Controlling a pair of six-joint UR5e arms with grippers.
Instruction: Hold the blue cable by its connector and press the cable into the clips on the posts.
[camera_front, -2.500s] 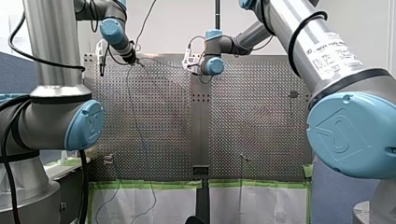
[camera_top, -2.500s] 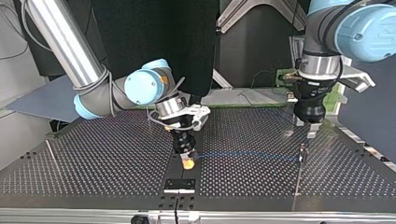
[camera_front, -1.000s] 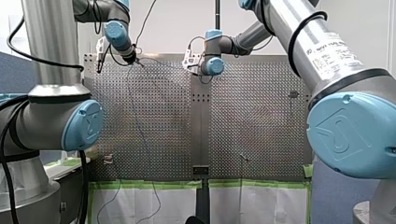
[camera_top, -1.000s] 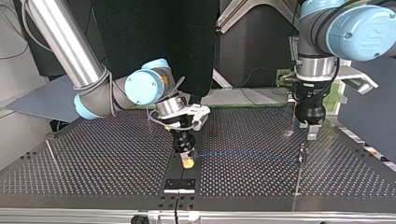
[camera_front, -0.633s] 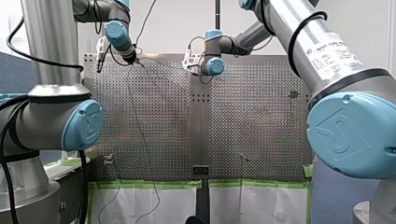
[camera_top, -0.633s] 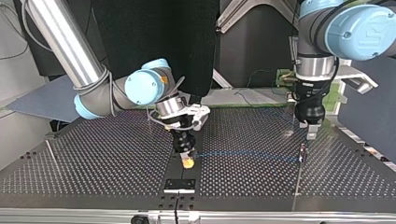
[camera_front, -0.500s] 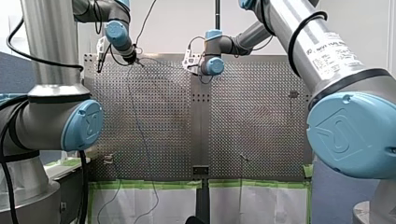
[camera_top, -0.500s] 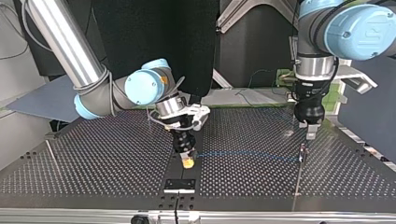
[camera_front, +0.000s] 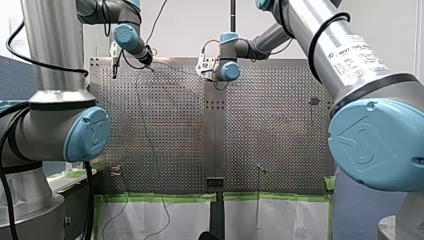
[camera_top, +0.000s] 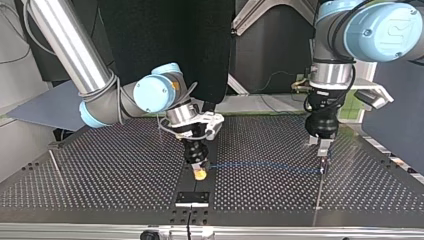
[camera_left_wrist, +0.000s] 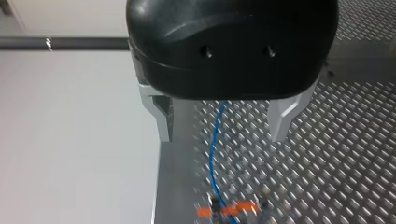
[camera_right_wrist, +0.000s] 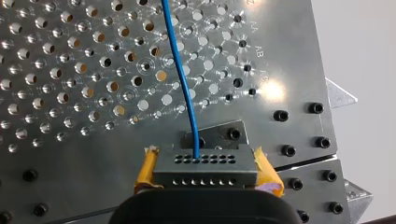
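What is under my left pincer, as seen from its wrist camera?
Below the open left pincer the blue cable runs over the perforated table to a blurred orange part. The pincer's black body covers the cable's upper stretch.

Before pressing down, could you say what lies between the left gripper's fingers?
The blue cable runs between the open left gripper's fingers, touching neither, in the left wrist view.
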